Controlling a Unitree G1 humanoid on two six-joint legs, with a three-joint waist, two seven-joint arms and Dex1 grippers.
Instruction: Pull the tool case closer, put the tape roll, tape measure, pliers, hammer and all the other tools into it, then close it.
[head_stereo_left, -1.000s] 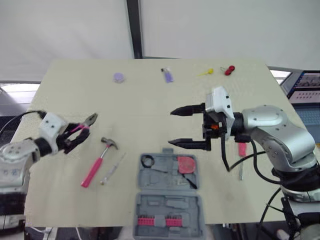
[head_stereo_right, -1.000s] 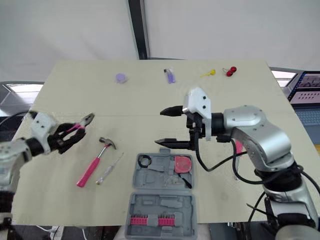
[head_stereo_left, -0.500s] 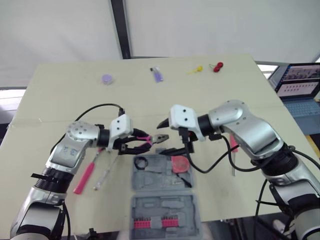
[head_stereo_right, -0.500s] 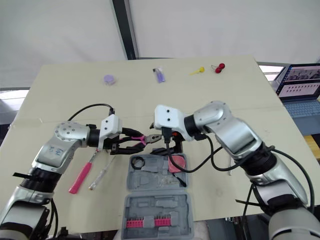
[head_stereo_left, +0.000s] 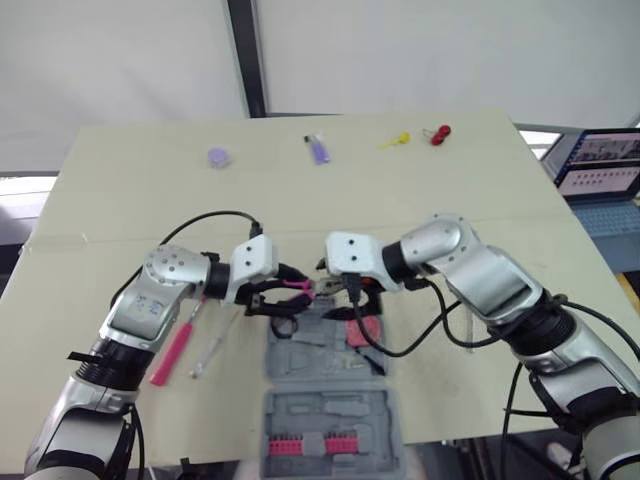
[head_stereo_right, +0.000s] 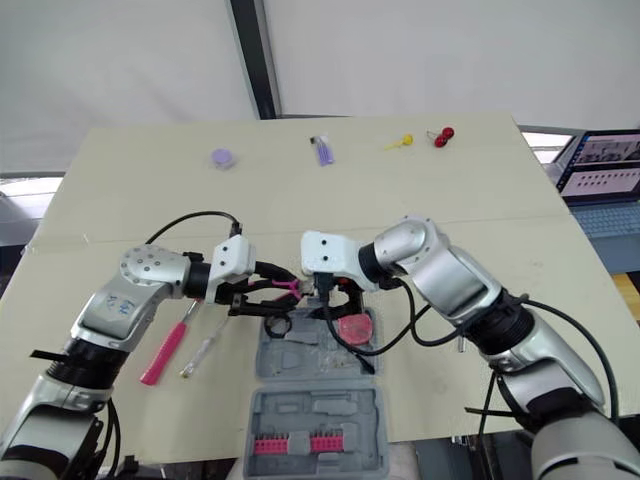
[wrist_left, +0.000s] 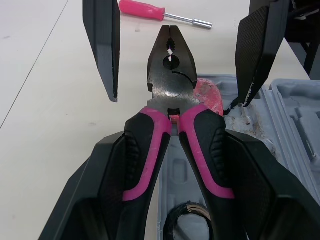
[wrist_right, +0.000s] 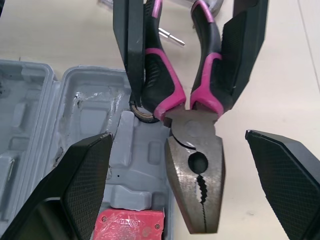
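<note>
Hammer (head_stereo_left: 172, 348) first, lower left of the head view: pink handle flat on the beige table (head_stereo_left: 450, 200), its head end tucked under the left arm. A slim, pale screwdriver (head_stereo_left: 215, 345) lies just beside it to the right.

Moving in to centre frame, the left gripper (wrist_left: 175, 135) is clamped on the pliers (wrist_left: 172, 100), one black finger on each handle. Look at those pliers: black grips with bright pink inlays, a dull grey steel head, nose closed, toothed along the inside. They hang level above the upper left corner of the tool case (head_stereo_left: 300, 362), head pointing right.

The right gripper (wrist_right: 177, 135) faces them, its fingers spread wide, one on either side of the steel head and touching neither side.

Below, at lower centre, the grey case lies open flat in two halves. The upper half holds the black tape roll (head_stereo_left: 283, 325) at its left and the red tape measure (head_stereo_left: 368, 328) at its right. The lower half carries a row of pink bits (head_stereo_left: 305, 445).

Further right, a pink-handled screwdriver (wrist_left: 150, 10) lies on the table beyond the case.
</note>
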